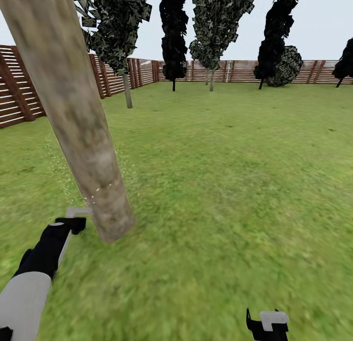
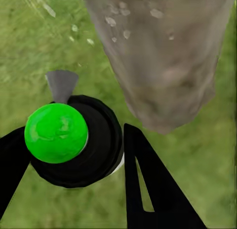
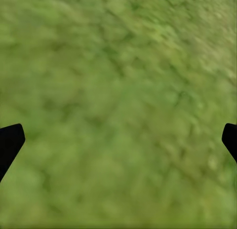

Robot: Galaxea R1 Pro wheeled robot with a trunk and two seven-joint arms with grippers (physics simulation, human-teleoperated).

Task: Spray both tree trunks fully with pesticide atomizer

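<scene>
I've got the left gripper (image 2: 74, 155) pinching the pesticide atomizer (image 2: 74, 145), one black finger (image 2: 153, 189) on each side of its dark round body. In the left wrist view the dot on its cap (image 2: 56, 133) reads bright green, and a small grey nozzle (image 2: 62, 85) juts out toward the tree trunk (image 2: 163, 56). The trunk is just beside the atomizer, mottled grey-brown, with pale flecks scattered on the bark and over the grass (image 2: 29, 51) next to it. From the head view, my left arm (image 1: 34, 272) reaches up to the foot of that trunk (image 1: 73, 110), which leans across the picture's left side; faint specks hang around its lower part, though it's too blurred for me to say how much bark they cover. Another tree (image 1: 218, 32) stands well back near the brown fence (image 1: 294, 71). My right gripper (image 1: 267, 326) sits low over the grass, and in the right wrist view its fingertips (image 3: 10, 142) are spread wide apart, holding nothing.
</scene>
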